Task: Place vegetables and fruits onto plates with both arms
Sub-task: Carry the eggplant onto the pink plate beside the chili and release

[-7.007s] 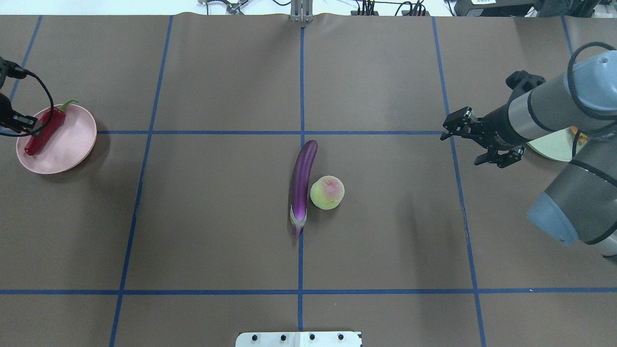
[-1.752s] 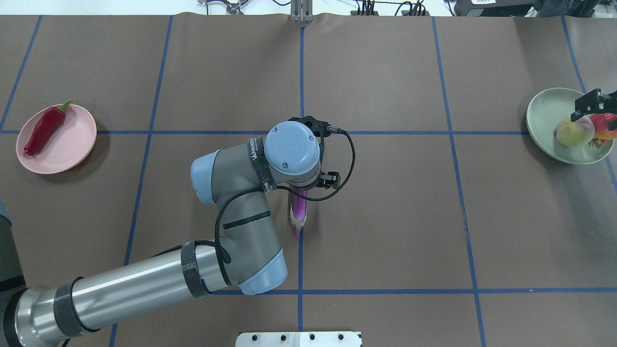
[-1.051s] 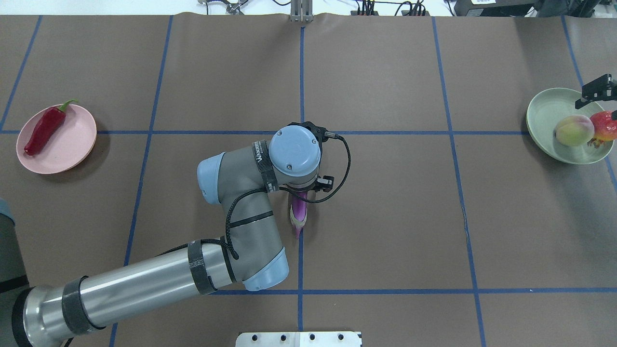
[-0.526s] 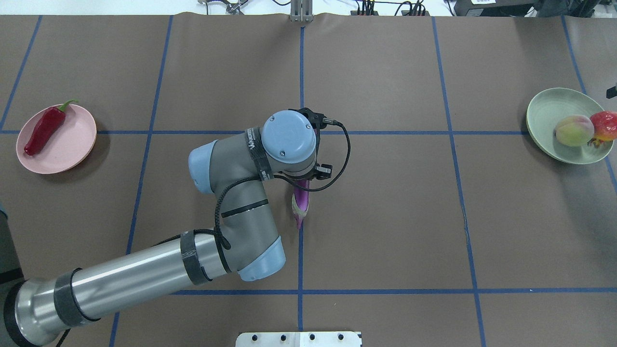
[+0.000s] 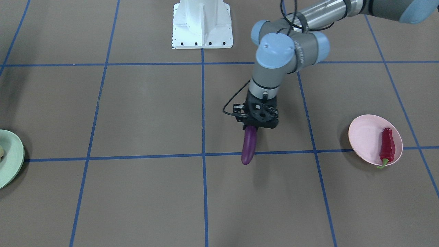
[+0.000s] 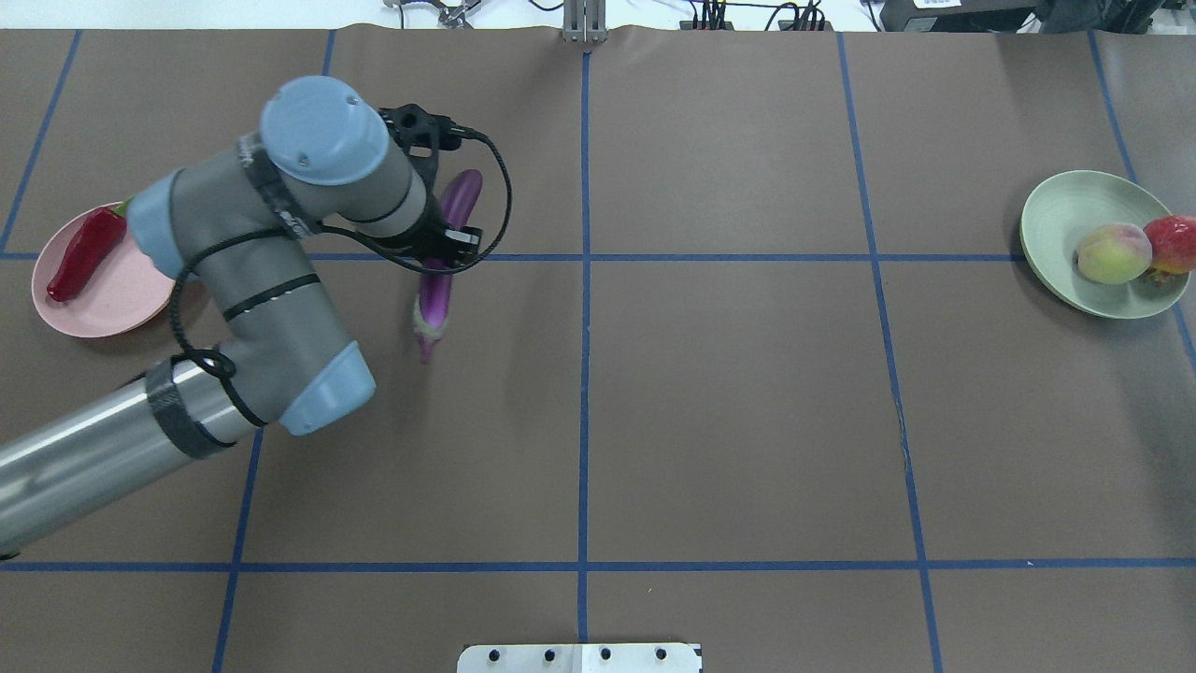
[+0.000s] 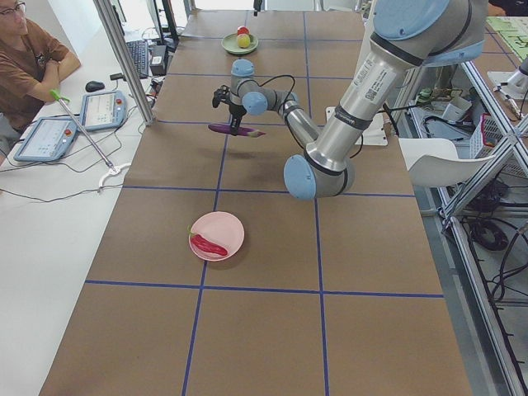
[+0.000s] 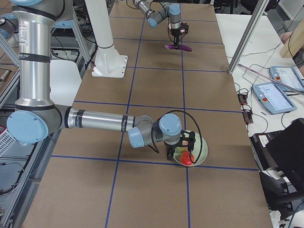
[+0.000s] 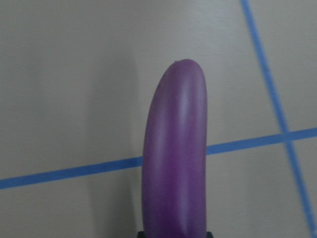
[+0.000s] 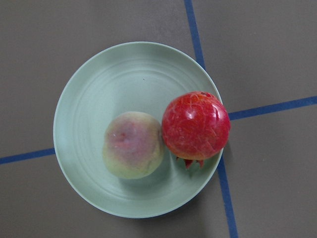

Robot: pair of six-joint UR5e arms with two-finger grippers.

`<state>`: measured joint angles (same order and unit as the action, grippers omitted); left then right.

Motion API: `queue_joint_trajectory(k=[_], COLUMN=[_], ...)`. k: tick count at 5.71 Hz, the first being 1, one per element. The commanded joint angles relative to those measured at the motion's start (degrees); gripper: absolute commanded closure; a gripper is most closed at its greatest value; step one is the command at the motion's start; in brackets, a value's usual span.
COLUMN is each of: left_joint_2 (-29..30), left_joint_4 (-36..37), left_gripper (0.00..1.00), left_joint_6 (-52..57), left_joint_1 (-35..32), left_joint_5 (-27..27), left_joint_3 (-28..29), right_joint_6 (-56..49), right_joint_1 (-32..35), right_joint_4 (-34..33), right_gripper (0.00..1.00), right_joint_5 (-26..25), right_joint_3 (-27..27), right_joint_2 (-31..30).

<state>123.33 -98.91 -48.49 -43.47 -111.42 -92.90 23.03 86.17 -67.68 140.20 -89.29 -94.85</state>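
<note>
The grey left arm (image 6: 248,280) has light-blue joint caps (image 6: 324,129) and a looping black cable (image 6: 508,192).

You are getting a bare stretch of table (image 5: 301,137) between the eggplant (image 5: 248,145), hanging in the closed left gripper (image 5: 255,122), and the pink plate (image 5: 363,135). On that plate the chili (image 5: 387,147) is taking up the side farthest from the gripper, leaving the nearer half open. Seen from overhead, the left arm (image 6: 252,280) is overhanging the plate's rim. The peach (image 6: 1112,252) and red ball (image 6: 1173,243) are crowding one side of the green plate (image 6: 1056,220), and the right arm (image 8: 95,121) is off to the side of it.
</note>
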Motion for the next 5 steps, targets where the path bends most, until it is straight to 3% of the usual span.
queue_joint_trajectory(k=[1,3,5], left_joint_2=[-11.7,-21.4,-23.3], left_joint_4=[-0.6,-0.5,-0.4], left_gripper=[1.0,1.0,1.0], left_joint_6=[16.8,28.0,29.9], left_joint_1=[-11.0,-17.8,-18.2], left_joint_5=[-7.9,-12.7,-13.4], left_joint_3=[-1.8,-1.8,0.3], right_joint_6=[-1.7,-1.7,-1.7], right_joint_1=[0.2,-0.1,-0.3], right_joint_4=[0.0,0.0,0.1], right_gripper=[0.0,0.0,0.0], right_joint_5=[0.1,0.0,0.0], right_joint_3=[-0.4,-0.6,-0.7], right_joint_2=[-1.0,-0.9,-0.7])
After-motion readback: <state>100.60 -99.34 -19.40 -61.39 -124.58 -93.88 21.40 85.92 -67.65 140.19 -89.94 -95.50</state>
